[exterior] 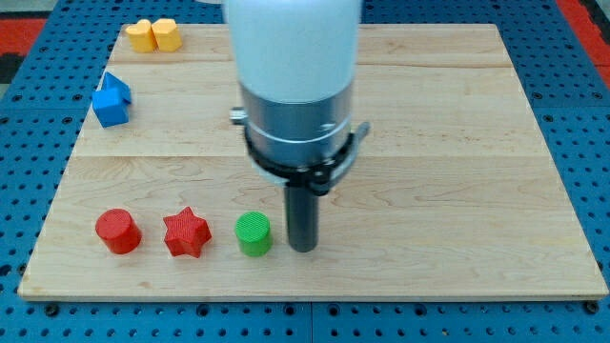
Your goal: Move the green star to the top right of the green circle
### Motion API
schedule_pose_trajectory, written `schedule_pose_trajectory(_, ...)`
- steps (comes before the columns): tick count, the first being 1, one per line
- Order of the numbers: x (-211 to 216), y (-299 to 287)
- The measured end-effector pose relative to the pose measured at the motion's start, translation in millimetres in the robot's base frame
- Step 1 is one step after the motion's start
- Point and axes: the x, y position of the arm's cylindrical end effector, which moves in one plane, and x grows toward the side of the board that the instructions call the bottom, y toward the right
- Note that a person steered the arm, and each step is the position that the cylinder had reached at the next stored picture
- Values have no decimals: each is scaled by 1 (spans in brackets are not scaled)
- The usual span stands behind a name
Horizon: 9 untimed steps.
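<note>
You see no green star and no pincer, only my tip (302, 249) just right of the green circle (254, 233); expect a light, stiff block, pushed side-on.

Arm body cut off at the top edge; a wide patch of the counter hidden behind it

The white upper body of the arm (294, 38) runs out of the view's top edge, so its upper part is out of sight, and with the grey collar (297, 133) below it covers a broad middle strip of the counter (457, 143); whatever lies there cannot be told. The green star does not show anywhere in the view. The rod hides the counter just to the view's right of the green circle (254, 233), and my tip (302, 249) does not touch that block. The two yellow blocks (153, 35) press together, shapes unclear. The blue blocks (111, 100) overlap, outlines hard to separate.
</note>
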Motion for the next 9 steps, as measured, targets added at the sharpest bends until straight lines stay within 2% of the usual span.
schedule_pose_trajectory(2,-78,98)
schedule_pose_trajectory(3,-118,113)
schedule_pose_trajectory(4,-150,105)
schedule_pose_trajectory(5,-175,71)
schedule_pose_trajectory(6,-190,17)
schedule_pose_trajectory(7,-172,8)
schedule_pose_trajectory(8,-138,21)
schedule_pose_trajectory(9,-137,61)
